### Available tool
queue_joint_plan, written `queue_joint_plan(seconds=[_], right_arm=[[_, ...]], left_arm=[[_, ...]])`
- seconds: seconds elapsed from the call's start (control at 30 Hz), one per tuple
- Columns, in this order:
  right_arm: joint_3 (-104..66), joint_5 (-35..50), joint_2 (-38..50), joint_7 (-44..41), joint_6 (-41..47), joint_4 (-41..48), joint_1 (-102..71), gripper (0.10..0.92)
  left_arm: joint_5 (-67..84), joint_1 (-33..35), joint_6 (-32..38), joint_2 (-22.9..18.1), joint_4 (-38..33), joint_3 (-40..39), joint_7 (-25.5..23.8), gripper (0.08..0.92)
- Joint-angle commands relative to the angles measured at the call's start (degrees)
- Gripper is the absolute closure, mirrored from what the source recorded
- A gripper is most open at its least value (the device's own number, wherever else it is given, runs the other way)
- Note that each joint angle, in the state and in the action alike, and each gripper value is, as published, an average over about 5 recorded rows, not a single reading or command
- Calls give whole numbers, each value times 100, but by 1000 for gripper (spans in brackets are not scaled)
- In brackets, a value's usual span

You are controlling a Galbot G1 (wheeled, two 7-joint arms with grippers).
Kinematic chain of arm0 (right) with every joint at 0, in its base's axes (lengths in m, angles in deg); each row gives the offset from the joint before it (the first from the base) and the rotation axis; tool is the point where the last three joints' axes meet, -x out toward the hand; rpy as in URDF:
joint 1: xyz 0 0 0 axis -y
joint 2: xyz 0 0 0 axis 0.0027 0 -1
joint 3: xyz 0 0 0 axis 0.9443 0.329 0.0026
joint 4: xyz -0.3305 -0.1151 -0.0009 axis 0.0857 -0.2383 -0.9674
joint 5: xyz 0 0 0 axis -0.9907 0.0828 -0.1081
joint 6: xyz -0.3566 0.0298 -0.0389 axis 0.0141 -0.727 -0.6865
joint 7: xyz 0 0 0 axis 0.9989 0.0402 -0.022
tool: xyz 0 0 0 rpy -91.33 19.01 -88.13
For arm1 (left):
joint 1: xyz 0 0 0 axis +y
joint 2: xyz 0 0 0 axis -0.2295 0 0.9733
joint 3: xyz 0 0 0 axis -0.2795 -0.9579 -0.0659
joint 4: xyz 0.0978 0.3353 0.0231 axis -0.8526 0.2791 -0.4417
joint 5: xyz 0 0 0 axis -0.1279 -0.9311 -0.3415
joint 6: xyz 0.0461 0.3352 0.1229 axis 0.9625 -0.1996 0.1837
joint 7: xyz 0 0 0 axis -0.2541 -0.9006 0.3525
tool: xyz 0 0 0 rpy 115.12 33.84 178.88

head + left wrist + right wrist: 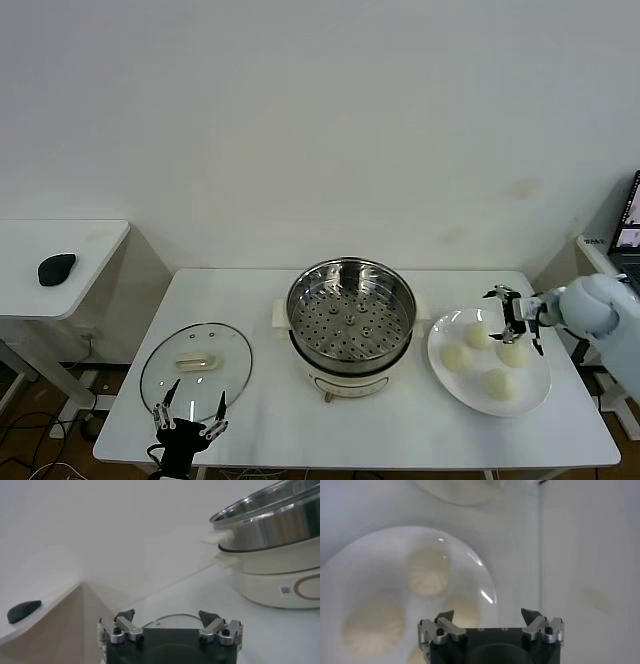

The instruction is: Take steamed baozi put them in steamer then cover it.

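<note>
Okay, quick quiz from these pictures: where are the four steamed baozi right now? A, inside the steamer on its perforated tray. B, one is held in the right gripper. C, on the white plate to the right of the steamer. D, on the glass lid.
C: all four steamed baozi lie on the white plate, the steamer tray is bare, and the open right gripper above them holds nothing.

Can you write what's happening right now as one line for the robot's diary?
right gripper: open above baozi plate | left gripper: open, near glass lid | steamer: uncovered, no buns inside
</note>
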Motion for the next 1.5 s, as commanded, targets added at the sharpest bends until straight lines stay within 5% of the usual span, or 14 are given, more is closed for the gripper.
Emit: queue_joint_plan(seconds=[0.03,0.73,1.5], right_arm=[[1630,101,-15,-528,-78,694,1394,203],[1225,73,-1089,-159,81,1605,785,209],[1130,-216,-1465,-88,159,2140,748,410]], left_arm=[[-87,-9,53,26,12,39,-26,177],[-98,65,94,60,-44,131,-28,177],[-108,4,155,38,53,124,-25,177]])
